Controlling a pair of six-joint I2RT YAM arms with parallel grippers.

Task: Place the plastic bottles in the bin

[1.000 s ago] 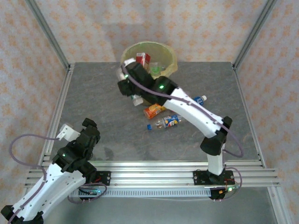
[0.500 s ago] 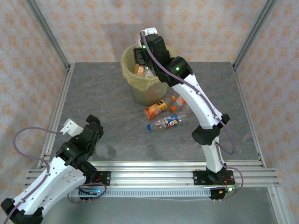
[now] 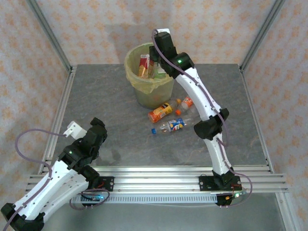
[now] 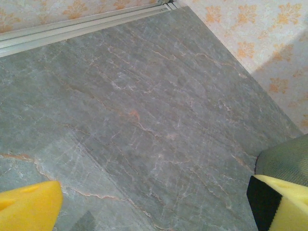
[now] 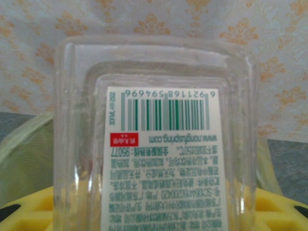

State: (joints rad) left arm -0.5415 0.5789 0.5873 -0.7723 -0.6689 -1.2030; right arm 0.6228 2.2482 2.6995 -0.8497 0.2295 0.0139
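Three bottles lie on the table on the base side of my right gripper [image 3: 156,52], which hangs over the far part of the bin [image 3: 149,95]. From the right wrist camera I see a clear bottle [image 5: 154,120] clamped between the yellow fingers [image 5: 29,211]. Its white label with a barcode faces the lens upside down. The bin's yellow-green liner shows to the left and right behind the bottle, under the gripper.

Inside the bin, just to the gripper's left, a red-and-white carton [image 3: 143,65] stands on end. A green-labelled bottle [image 3: 161,73] lies on the gripper's near side.

Outside the bin, an orange bottle [image 3: 160,112] lies against the foot of the bin wall, toward the right arm's base from the gripper. A bottle with a red-orange label [image 3: 186,102] lies just beside the orange bottle on its right. A clear bottle with a blue label [image 3: 173,125] lies nearer the base again. A small blue piece [image 3: 154,130] sits just beside its end, and I cannot tell whether the two are joined.

My left gripper [image 4: 154,204] has its jaws spread wide, with the two yellow pads [image 4: 29,209] at opposite edges of the wrist view. It holds nothing. Bare grey table [image 4: 144,110] lies under it, and all the bottles lie well off to its right.
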